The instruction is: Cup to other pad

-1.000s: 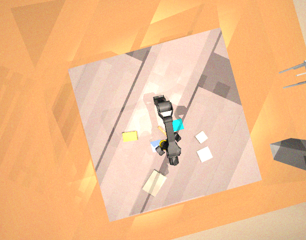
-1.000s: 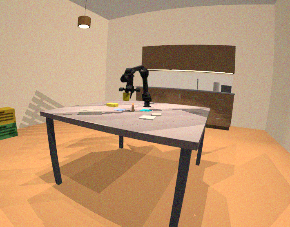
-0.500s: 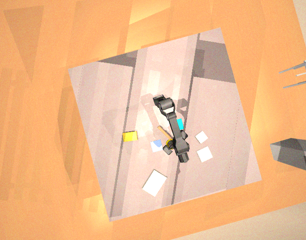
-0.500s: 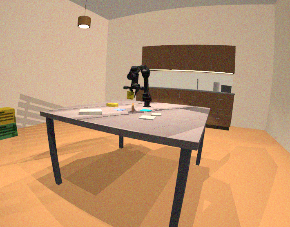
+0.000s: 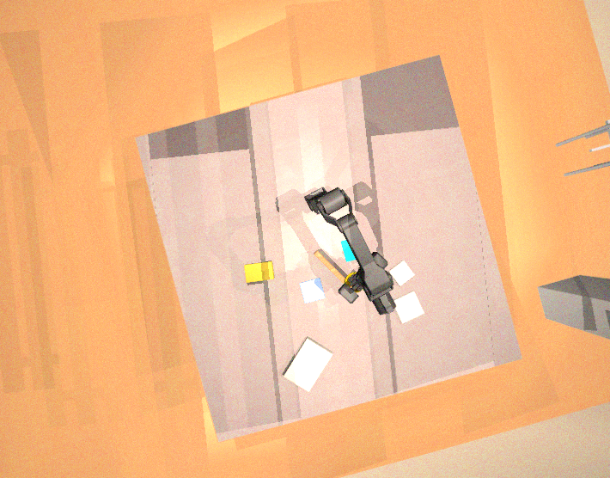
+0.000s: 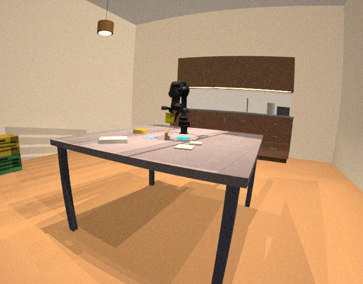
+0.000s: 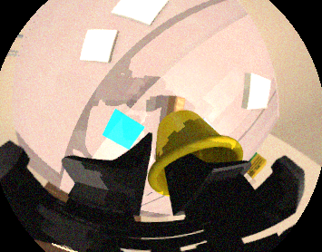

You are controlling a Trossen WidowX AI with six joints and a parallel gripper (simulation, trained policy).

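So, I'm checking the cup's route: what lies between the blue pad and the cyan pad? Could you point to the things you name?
A wooden bar point(image 5: 327, 261) point(image 6: 166, 133) point(image 7: 176, 104) is between the blue pad point(image 5: 312, 291) point(image 6: 150, 137) and the cyan pad point(image 5: 347, 250) point(image 6: 182, 138) point(image 7: 123, 129), as the top and exterior views show.
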